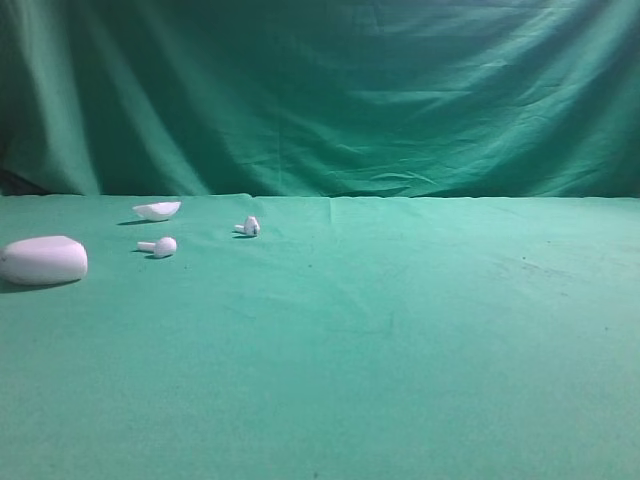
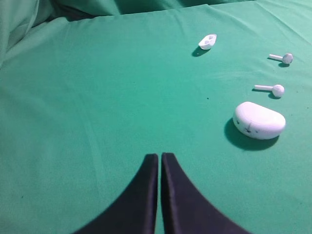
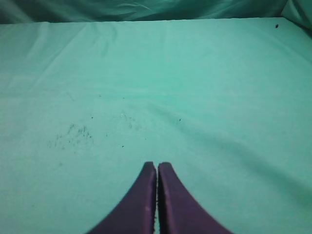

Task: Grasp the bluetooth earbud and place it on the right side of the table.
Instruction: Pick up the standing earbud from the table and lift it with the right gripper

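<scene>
Both grippers, left point(image 2: 159, 157) and right point(image 3: 157, 165), are pressed closed, empty; the earbud point(image 1: 249, 227) lies far left on the table point(image 1: 400, 330).

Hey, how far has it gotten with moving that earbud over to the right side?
Nothing looks done yet. The bluetooth earbud lies on the left part of the table, near the other earbud, the case and a small white shell-shaped piece. Nothing is in hand: the left gripper and right gripper are both shut and empty. Grasping, carrying and placing all remain.
</scene>
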Motion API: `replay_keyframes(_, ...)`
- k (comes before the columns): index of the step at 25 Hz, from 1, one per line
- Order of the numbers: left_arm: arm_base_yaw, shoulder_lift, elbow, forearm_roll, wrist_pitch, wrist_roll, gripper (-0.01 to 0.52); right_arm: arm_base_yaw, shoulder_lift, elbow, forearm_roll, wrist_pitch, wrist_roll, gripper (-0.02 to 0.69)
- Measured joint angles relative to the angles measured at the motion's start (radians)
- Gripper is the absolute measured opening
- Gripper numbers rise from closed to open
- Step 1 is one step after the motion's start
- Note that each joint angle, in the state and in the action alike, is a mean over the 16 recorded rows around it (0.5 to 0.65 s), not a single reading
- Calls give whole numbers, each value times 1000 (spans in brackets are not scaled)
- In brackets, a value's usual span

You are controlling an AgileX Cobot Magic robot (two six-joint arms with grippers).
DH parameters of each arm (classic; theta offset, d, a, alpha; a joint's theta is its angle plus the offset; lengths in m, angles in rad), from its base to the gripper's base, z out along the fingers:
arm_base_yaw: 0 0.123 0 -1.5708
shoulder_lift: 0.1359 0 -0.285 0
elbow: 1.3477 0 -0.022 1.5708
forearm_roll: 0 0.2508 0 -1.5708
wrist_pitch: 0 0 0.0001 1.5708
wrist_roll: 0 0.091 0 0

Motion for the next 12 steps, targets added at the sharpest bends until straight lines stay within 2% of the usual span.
replay_keyframes(12,0,0,0,0,0,0,0,0,0,0,0,0,0,0)
